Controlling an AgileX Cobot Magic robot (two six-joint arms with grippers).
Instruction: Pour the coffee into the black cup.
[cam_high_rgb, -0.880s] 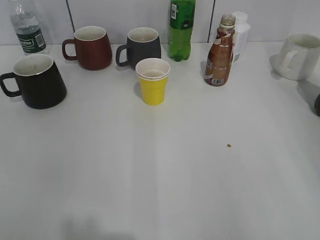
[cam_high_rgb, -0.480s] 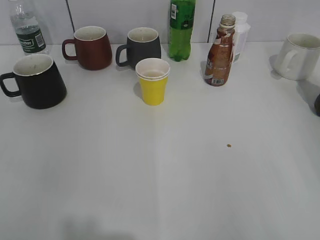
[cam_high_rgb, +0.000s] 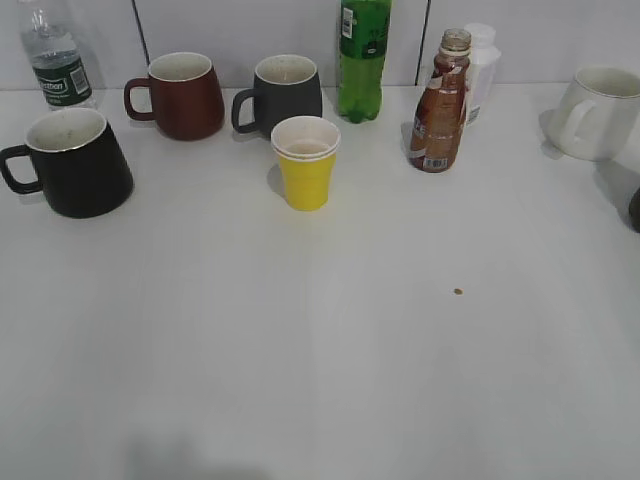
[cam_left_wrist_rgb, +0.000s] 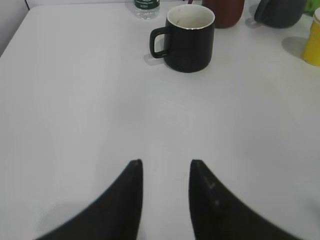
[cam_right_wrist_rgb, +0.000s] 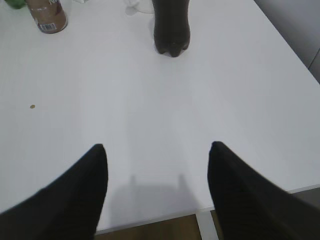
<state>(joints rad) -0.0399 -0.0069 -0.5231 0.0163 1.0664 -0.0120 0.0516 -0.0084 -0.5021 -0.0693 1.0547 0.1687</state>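
Note:
The coffee bottle (cam_high_rgb: 438, 105) with brown liquid stands uncapped at the back right of the table; its base shows in the right wrist view (cam_right_wrist_rgb: 47, 15). The black cup (cam_high_rgb: 72, 162) with white interior stands at the left, handle to the left; it also shows in the left wrist view (cam_left_wrist_rgb: 186, 37). My left gripper (cam_left_wrist_rgb: 165, 165) is part open and empty, high over bare table well short of the cup. My right gripper (cam_right_wrist_rgb: 156, 147) is open wide and empty near the table's front edge. Neither gripper shows in the exterior view.
A maroon mug (cam_high_rgb: 182, 95), dark grey mug (cam_high_rgb: 284, 93), yellow cup (cam_high_rgb: 306, 161), green bottle (cam_high_rgb: 362, 58), white bottle (cam_high_rgb: 482, 68), water bottle (cam_high_rgb: 55, 58) and white mug (cam_high_rgb: 598, 112) stand along the back. A dark soda bottle (cam_right_wrist_rgb: 171, 27) stands at the right. A small crumb (cam_high_rgb: 458, 292) lies mid-table.

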